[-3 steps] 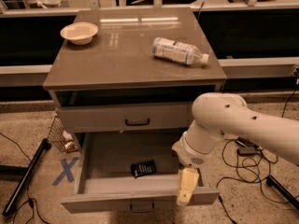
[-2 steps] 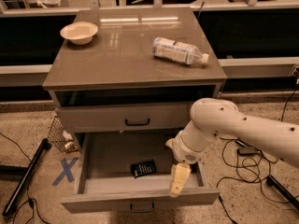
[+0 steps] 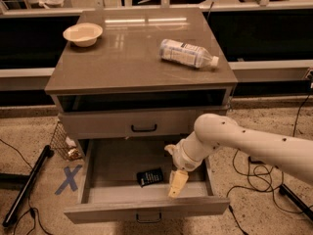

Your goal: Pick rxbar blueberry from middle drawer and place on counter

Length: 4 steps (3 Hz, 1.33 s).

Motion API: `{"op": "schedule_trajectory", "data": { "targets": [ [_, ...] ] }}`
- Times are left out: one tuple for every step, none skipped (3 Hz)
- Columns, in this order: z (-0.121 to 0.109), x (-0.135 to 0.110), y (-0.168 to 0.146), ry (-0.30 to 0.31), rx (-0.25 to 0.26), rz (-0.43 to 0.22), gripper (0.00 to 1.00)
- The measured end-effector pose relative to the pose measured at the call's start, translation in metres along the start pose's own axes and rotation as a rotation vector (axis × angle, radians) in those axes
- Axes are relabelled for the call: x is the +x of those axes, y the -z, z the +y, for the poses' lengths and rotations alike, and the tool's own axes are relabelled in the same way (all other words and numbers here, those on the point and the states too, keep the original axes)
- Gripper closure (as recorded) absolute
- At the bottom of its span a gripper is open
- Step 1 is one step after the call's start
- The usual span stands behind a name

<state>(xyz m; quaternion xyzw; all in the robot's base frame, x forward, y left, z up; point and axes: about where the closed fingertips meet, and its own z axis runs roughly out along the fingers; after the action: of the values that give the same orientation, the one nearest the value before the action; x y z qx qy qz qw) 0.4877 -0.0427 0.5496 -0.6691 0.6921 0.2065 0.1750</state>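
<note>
The rxbar blueberry, a small dark flat bar, lies on the floor of the open middle drawer, near its middle front. My gripper hangs over the drawer's front right part, just right of the bar and apart from it, at the end of the white arm. The counter is the glossy grey-brown cabinet top above.
A clear plastic water bottle lies on its side on the counter's right part. A cream bowl stands at its back left. A shut drawer front sits above the open drawer. Cables and a blue X mark are on the floor.
The arm and gripper have moved left and lower into the open drawer, closer to the bar. The bar, bottle and bowl have not moved.
</note>
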Motion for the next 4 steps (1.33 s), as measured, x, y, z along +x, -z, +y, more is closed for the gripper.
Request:
{"op": "schedule_trajectory", "data": {
  "targets": [
    [0.0,0.0,0.0,0.0,0.0,0.0,0.0],
    [-0.012,0.009,-0.009,-0.008,0.059,-0.046,0.0],
    [-0.035,0.029,-0.012,-0.053,0.163,-0.165,0.0],
    [-0.053,0.042,-0.029,-0.083,0.199,-0.254,0.0]
  ]
}}
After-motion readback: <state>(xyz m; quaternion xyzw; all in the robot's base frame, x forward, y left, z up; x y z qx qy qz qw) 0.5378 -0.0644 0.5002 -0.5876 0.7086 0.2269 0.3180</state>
